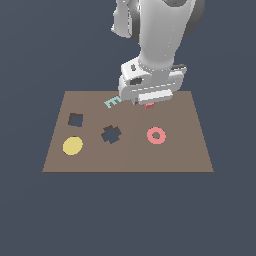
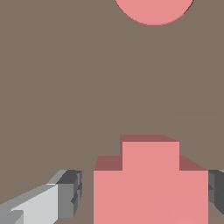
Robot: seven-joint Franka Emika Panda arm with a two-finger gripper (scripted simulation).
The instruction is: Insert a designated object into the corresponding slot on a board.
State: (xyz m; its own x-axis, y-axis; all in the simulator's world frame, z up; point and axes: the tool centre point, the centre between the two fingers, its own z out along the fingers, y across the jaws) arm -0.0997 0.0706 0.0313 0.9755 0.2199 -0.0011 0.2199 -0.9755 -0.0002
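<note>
Board point(image 1: 128, 150) surface, flat and brown, fills the middle of the exterior view, and its contents read from that view's left to its right. A yellow disc point(image 1: 72, 146) lies toward the board's 8 o'clock corner, with a plain square hole point(image 1: 75, 119) just above it at about 10 o'clock. Next comes the slot point(image 1: 111, 134), a dark cutout with notched, cross-like edges, a little left of the board's centre. A teal letter E point(image 1: 112, 102) lies near the far edge at about 11 o'clock, its right end partly hidden by the arm's wrist. Right of it, at about 12 o'clock on the board, the gripper point(image 1: 148, 102) is down close to the board's surface, and a small sliver of the salmon-red piece point(image 1: 149, 105) shows beneath it. A pink ring point(image 1: 156, 135) lies nearer the viewer, at about 3 o'clock from the slot and well apart from it.

The wrist view shows the salmon-red piece point(image 2: 151, 183) with a stepped outline between the two dark fingertips point(image 2: 70, 192), which stand apart on either side of it; whether either pad touches it cannot be told. A pink curved shape point(image 2: 153, 11) lies on the board beyond.
</note>
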